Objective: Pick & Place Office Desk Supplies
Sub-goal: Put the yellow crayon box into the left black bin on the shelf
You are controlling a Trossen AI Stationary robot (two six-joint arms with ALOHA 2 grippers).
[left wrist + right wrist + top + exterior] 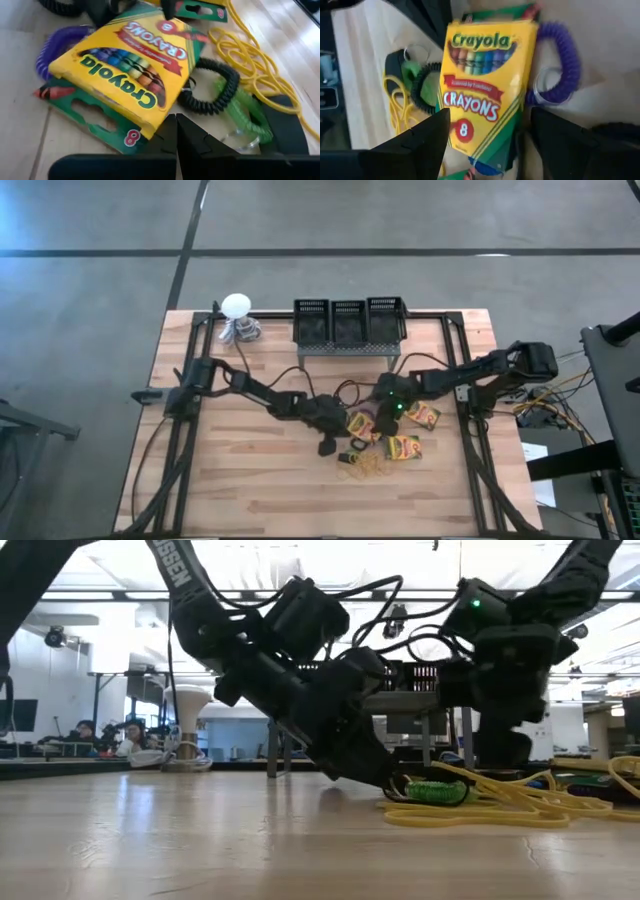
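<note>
On the wooden table (240, 480), in front of three black mesh bins (349, 323), the right gripper (487, 145) hangs with fingers spread wide over a Crayola crayon box (487, 85), not gripping it. The left gripper (176, 132), fingers pressed together and empty, rests just beside that box. Around the box lie a purple coil ring (565, 65), a black coil ring (212, 85), a green coil ring (247, 112) and yellow rubber bands (245, 60).

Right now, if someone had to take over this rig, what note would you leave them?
Left tool: shut, holding nothing, low by the pile.
Right tool: open, straddling a flat yellow-and-green crayon box, not gripping it.
All three crayon boxes, the purple coiled ring, black coiled ring, green coiled ring and yellow rubber bands lie on the wooden table.
The three black mesh bins look unfilled.
Everything is left to place.
</note>
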